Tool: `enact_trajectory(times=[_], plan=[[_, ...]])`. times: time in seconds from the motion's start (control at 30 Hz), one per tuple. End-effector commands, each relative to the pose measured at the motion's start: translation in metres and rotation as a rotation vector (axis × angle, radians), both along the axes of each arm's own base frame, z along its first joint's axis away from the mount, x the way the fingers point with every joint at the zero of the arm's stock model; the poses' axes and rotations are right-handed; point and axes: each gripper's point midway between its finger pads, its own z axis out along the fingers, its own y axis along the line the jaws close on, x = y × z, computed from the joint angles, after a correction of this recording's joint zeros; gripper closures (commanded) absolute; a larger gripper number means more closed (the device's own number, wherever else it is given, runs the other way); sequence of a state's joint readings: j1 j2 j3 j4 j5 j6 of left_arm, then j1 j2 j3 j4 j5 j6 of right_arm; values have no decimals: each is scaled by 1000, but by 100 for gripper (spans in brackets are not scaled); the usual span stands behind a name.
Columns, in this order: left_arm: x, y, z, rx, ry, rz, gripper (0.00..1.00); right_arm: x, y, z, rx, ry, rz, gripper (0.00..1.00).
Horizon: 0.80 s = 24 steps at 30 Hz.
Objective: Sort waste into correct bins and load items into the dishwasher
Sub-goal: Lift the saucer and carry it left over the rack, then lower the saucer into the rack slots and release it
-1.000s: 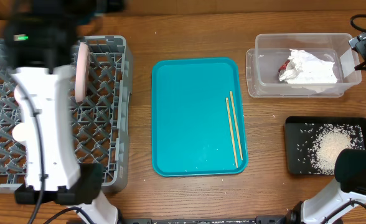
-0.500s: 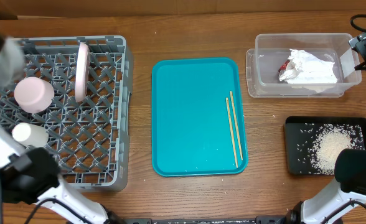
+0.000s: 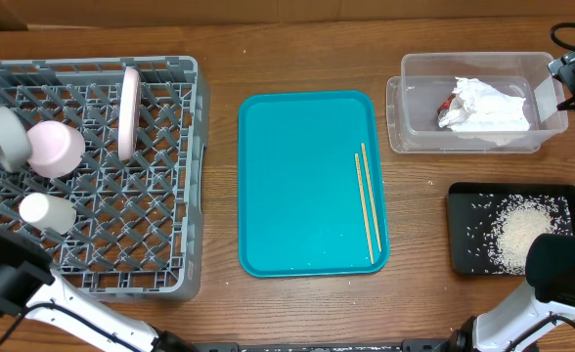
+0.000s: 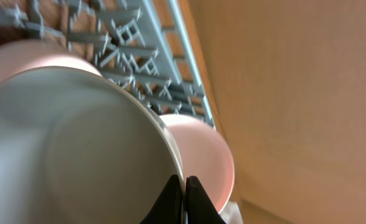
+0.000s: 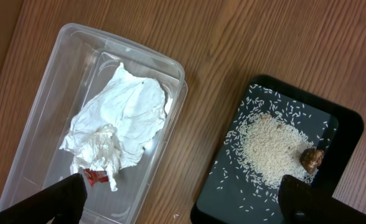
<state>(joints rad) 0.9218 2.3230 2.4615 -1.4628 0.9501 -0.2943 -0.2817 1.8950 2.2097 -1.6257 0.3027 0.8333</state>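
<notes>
By the near right corner of the table, the black tray held the rice and a small brown food scrap. Your right hand hung above that side. Its fingers were spread wide, with nothing between them.

Farther in, near the middle of the table, the two chopsticks lay side by side. They were flat on the right part of the teal tray. I think they were the last things left to load. They looked thin, stiff and very light, made of smooth wood. Sticks like that could roll or slip away, and lying flat they left little room for fingers to get under. You would have done best to pinch across both near their middle, so they did not tip.

By the left edge sat the grey dish rack, a hard plastic grid with low walls. In it were the small white cup, then the pink bowl. Just beside the bowl, your left hand pinched the thin rim of the grey-green saucer-bowl. That dish looked hard, smooth and easy to break, so it called for a gentle set-down. Farther back, the pale plate stood on its edge.

Near the far right corner, the clear tub held the soft crumpled napkin and the red wrapper.
</notes>
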Motion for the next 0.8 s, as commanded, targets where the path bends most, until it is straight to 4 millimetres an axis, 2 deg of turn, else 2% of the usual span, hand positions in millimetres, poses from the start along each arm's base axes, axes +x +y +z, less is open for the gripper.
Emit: enact_trajectory(times=[0.0, 0.07, 0.27, 0.4, 0.5, 0.67, 0.77], plan=[[0, 5, -9, -52, -99, -55, 96, -3, -2, 9, -17, -20, -4, 0], [-7, 14, -17, -69, -94, -35, 96, -3, -2, 9, -17, -20, -4, 0], [-25, 35, -17, -35, -143, -20, 96, -3, -2, 9, -17, -20, -4, 0], [-31, 40, -23, -41, -136, -10, 96, -3, -2, 9, -17, -20, -4, 0], [-30, 39, -29, -64, -149, -13, 96, -3, -2, 9, -17, -20, -4, 0], [-18, 32, -3, -148, -387, -49, 96, -3, -2, 9, -17, -19, -3, 0], [-16, 35, -10, -128, -387, -52, 96, -3, -2, 9, -17, -20, -4, 0]])
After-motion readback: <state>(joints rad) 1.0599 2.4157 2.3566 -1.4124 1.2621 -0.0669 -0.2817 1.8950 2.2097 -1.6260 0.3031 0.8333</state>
